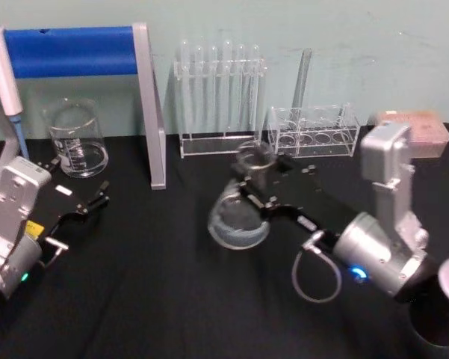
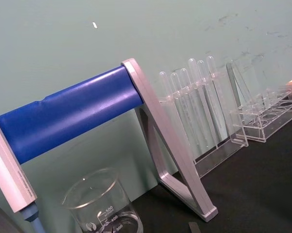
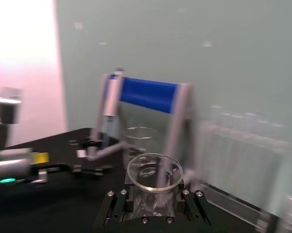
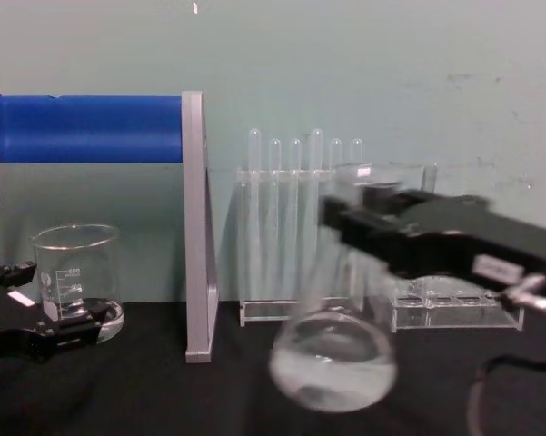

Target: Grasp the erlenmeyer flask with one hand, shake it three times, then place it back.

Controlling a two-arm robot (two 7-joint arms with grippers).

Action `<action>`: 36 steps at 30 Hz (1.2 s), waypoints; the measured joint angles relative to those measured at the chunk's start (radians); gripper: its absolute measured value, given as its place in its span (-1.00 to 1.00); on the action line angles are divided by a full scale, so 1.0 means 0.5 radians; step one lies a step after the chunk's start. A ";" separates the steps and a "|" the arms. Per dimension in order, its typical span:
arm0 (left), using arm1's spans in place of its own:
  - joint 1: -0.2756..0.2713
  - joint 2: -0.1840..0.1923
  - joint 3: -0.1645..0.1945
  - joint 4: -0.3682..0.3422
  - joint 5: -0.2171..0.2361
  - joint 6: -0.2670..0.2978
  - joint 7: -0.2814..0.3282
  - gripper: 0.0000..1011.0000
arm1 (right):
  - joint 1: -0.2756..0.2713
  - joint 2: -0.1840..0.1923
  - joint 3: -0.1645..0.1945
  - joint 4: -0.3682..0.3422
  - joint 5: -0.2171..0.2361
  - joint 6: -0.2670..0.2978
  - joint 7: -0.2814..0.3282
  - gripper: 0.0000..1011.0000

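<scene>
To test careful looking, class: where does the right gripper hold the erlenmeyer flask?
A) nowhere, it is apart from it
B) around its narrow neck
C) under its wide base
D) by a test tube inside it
B: the right gripper clamps the erlenmeyer flask at its narrow neck, just below the rim, above the wide base.
</scene>
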 joint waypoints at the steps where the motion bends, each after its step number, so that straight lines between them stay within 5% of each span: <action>1: 0.000 0.000 0.000 0.000 0.000 0.000 0.000 0.98 | 0.018 -0.002 -0.025 0.012 0.005 0.000 0.024 -0.11; 8: 0.000 0.000 0.000 0.000 0.000 0.000 0.000 0.98 | 0.133 -0.008 -0.178 0.076 0.044 0.002 0.166 -0.11; 17: 0.000 0.000 0.000 0.000 0.000 0.000 0.000 0.98 | 0.163 0.011 -0.223 0.090 0.079 -0.007 0.154 -0.11; 28: 0.000 0.000 0.000 0.000 0.000 0.000 0.000 0.98 | 0.009 0.066 -0.033 -0.026 0.057 -0.035 -0.122 -0.11; 36: 0.000 0.000 0.000 0.000 0.000 0.000 0.000 0.98 | -0.266 0.100 0.265 -0.214 -0.022 -0.038 -0.430 -0.11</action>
